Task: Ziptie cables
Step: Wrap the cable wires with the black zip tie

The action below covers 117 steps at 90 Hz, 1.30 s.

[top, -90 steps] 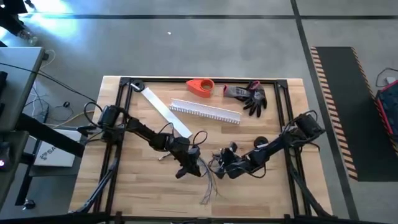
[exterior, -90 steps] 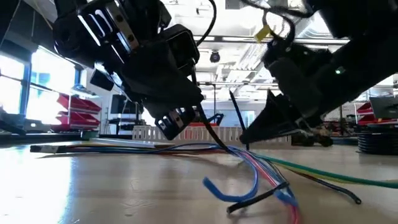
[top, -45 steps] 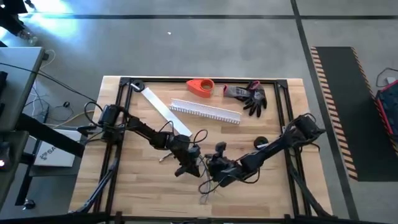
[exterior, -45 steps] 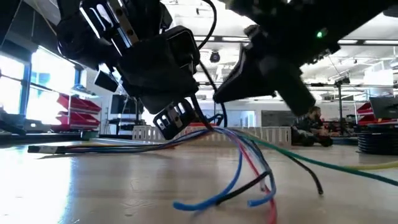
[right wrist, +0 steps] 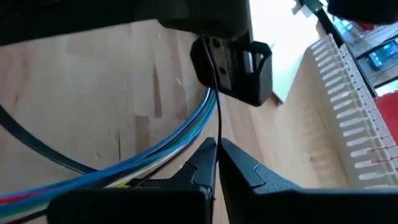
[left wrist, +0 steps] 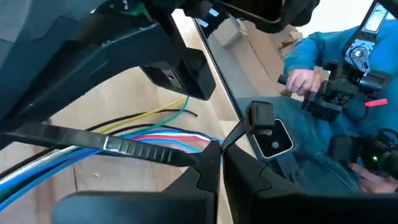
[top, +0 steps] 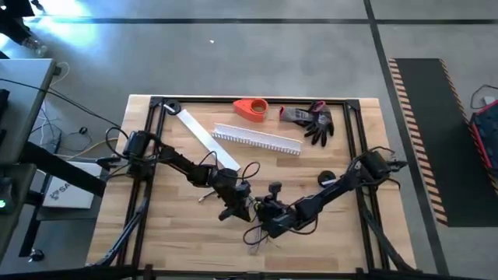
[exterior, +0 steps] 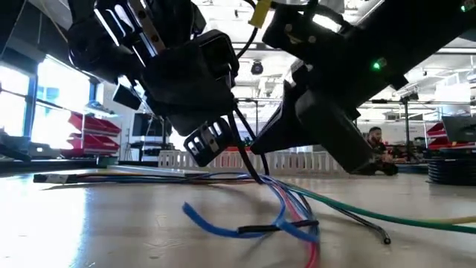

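Behind the wooden table (top: 179, 233), a person's hand (left wrist: 303, 79).

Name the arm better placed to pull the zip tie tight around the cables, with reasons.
Right, probably. In its wrist view the right gripper is pinched on the thin black zip tie tail above the cables. The left gripper appears busy holding the zip tie.

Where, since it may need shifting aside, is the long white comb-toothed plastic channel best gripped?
At mid-length of the long white comb-toothed plastic channel, from straight above, jaws spanning its narrow width: it lies flat on the wooden table, and the middle should balance it.
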Tool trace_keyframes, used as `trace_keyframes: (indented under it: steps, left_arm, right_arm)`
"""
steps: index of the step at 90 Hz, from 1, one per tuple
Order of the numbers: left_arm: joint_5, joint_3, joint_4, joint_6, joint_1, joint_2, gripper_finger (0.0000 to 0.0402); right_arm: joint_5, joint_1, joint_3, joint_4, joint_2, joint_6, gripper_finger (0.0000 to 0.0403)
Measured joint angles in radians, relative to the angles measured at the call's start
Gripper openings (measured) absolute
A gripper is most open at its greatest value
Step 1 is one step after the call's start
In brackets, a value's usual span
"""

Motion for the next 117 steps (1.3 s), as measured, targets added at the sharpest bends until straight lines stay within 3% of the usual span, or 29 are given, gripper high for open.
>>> trace_keyframes:
  steps: [43,66,85,117]
  left_arm:
    - [0.001,0.000,-0.002,0.005,-0.009,0.000,0.0000]
    - [-0.001,0.000,-0.002,0.005,-0.010,0.000,0.0000]
    - [-0.006,0.000,-0.002,0.006,-0.012,0.000,0.0000]
    - [-0.008,0.000,-0.002,0.007,-0.012,0.000,0.0000]
  right_arm:
    - [-0.005,0.019,0.000,0.002,-0.012,0.127,0.0000]
    - [0.017,0.019,0.000,0.008,-0.062,0.029,0.0000]
    - [-0.002,0.005,-0.001,-0.071,-0.058,0.089,0.0000]
    - [-0.029,0.010,-0.001,-0.032,-0.058,0.014,0.0000]
